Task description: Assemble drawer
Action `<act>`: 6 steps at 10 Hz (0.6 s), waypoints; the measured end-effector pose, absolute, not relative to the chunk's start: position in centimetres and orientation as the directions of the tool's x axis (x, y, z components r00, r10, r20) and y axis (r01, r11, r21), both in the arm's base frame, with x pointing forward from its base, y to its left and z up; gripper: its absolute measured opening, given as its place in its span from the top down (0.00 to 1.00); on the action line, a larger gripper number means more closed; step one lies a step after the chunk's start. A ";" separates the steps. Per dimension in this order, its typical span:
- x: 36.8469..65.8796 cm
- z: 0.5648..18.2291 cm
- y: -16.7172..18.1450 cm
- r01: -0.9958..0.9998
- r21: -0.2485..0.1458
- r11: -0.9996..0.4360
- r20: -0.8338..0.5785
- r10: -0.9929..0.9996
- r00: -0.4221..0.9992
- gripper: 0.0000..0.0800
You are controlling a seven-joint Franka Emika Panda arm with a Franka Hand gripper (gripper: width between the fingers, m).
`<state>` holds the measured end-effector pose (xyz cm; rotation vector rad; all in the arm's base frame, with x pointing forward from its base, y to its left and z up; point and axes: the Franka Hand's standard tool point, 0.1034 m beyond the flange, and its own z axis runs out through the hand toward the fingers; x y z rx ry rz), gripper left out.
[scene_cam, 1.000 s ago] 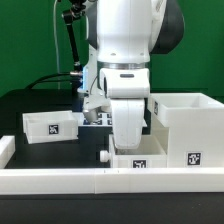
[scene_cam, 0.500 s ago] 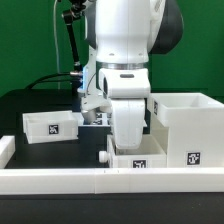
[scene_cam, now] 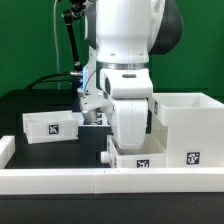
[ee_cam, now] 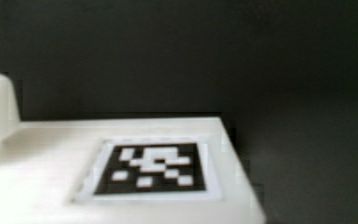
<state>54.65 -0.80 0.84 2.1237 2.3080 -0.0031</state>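
A white drawer panel with a black marker tag [scene_cam: 140,163] stands at the front of the table, with a small white knob [scene_cam: 104,156] at its left end in the exterior view. My gripper [scene_cam: 128,148] points straight down behind its top edge, and its fingertips are hidden behind the hand and the panel. In the wrist view the same white panel and its tag [ee_cam: 155,170] take up the lower part of the frame at close range, and no fingers show. A white open drawer box [scene_cam: 186,122] stands at the exterior view's right. A smaller white tagged part [scene_cam: 50,127] lies at the left.
A long white rail [scene_cam: 70,182] runs across the front of the table. A dark tagged piece [scene_cam: 97,118] lies behind the arm, mostly hidden. Cables and a black stand [scene_cam: 70,50] rise at the back left before a green backdrop.
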 end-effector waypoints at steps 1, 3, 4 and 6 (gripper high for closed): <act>54.6 0.8 -0.8 0.997 0.002 0.083 -0.005 0.997 -0.083 0.95; 54.6 0.8 -0.5 0.997 0.002 0.074 -0.004 0.997 -0.074 0.95; 54.7 0.9 -0.1 0.999 0.004 0.052 -0.002 0.999 -0.052 0.95; 54.7 0.9 0.7 1.000 0.005 0.007 0.004 1.000 -0.007 0.95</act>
